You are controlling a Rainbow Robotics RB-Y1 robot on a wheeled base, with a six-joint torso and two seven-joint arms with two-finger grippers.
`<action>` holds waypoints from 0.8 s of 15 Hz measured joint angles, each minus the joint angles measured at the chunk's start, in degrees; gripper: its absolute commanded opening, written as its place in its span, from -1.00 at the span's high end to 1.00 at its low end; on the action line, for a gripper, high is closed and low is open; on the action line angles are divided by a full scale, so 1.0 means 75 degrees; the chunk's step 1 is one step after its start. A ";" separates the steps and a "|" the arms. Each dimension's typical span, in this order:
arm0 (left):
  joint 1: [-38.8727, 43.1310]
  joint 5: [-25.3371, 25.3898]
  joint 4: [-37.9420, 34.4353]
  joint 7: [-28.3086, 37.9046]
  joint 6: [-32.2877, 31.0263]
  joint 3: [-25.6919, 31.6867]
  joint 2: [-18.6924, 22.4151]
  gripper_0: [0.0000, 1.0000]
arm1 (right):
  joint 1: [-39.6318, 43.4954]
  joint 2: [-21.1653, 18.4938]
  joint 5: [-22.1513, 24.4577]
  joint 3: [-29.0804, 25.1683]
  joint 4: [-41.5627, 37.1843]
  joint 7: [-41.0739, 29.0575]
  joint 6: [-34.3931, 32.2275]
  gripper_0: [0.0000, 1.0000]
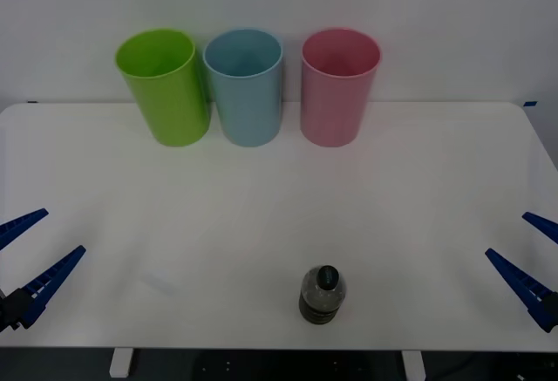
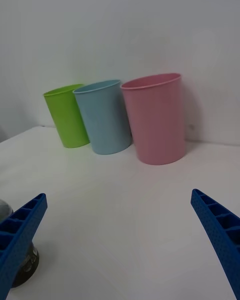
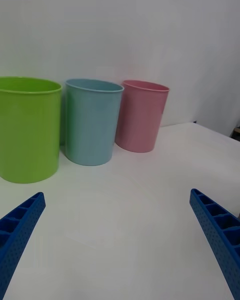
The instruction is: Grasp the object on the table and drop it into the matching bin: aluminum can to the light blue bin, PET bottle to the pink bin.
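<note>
1. Step in hand: nothing grasped yet. PET bottle (image 1: pixel 323 295) stands upright near the front edge of the table (image 1: pixel 418 189), a little right of centre, black cap up.
2. Left gripper (image 1: pixel 28 257) hangs at the table's left edge, fingers spread apart, empty. Right gripper (image 1: pixel 530 254) at the right edge, fingers likewise apart, empty.
3. Next move, as judged: the right arm is slightly nearer; reach in, close on the bottle's body, carry it to the pink bin (image 1: pixel 339 87).
4. Pink bin stands rightmost in the back row, beside the light blue bin (image 1: pixel 244 87) and lime green bin (image 1: pixel 166 86).
5. Open tabletop between bottle and bins; the front edge is close, so avoid nudging the bottle forward.
</note>
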 measured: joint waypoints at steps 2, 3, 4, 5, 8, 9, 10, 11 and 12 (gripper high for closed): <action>0.0000 0.0000 0.0000 0.0000 0.0000 0.0000 0.0000 -1.00 | 0.0058 -0.0176 0.0045 0.0230 0.0010 0.0045 -0.0006 -1.00; 0.0000 0.0000 0.0000 0.0000 0.0000 0.0000 0.0000 -1.00 | 0.0102 -0.0286 0.0051 0.0370 0.0028 0.0070 -0.0011 -1.00; 0.0000 0.0000 0.0000 0.0000 0.0000 0.0000 0.0000 -1.00 | 0.0157 -0.0394 0.0052 0.0498 0.0037 0.0098 -0.0021 -1.00; 0.0000 0.0000 0.0000 0.0000 0.0000 0.0000 0.0000 -1.00 | 0.0216 -0.0493 0.0052 0.0604 0.0038 0.0131 -0.0041 -1.00; 0.0000 0.0000 0.0000 0.0000 0.0000 0.0000 0.0000 -1.00 | 0.0326 -0.0657 0.0185 0.0773 0.0039 0.0296 -0.0266 -1.00; 0.0000 0.0000 0.0000 0.0000 0.0000 0.0000 0.0000 -1.00 | 0.0329 -0.0661 0.0291 0.0803 0.0039 0.0369 -0.0351 -1.00; 0.0000 0.0000 0.0000 0.0000 0.0000 0.0000 0.0000 -1.00 | 0.0329 -0.0659 0.0370 0.0848 0.0039 0.0458 -0.0406 -1.00; 0.0000 0.0000 0.0000 0.0000 0.0000 0.0000 0.0000 -1.00 | 0.0329 -0.0653 0.0441 0.0901 0.0039 0.0637 -0.0436 -1.00; 0.0000 0.0000 0.0000 0.0000 0.0000 0.0000 0.0000 -1.00 | 0.0329 -0.0654 0.0501 0.0955 0.0039 0.0923 -0.0438 -1.00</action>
